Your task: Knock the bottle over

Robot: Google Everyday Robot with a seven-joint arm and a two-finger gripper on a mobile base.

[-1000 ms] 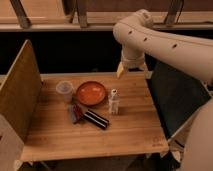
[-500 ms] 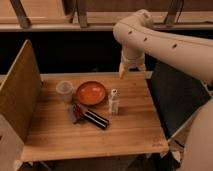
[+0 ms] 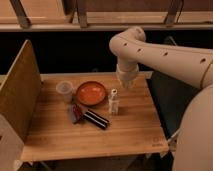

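Observation:
The bottle [image 3: 114,102] is small, slim and clear with a white cap and pale label. It stands upright on the wooden table [image 3: 130,130], just right of the orange bowl [image 3: 91,93]. My gripper [image 3: 127,83] hangs from the white arm above the table's far edge, a little right of and behind the bottle, not touching it.
A translucent plastic cup [image 3: 64,91] stands left of the bowl. A red packet [image 3: 77,114] and a dark bar-shaped package [image 3: 96,119] lie in front of the bowl. A wooden panel [image 3: 19,90] walls the table's left side. A dark panel [image 3: 172,95] is at the right.
The gripper has moved slightly lower and toward the table, closer to the bottle. The bottle and other objects have not moved.

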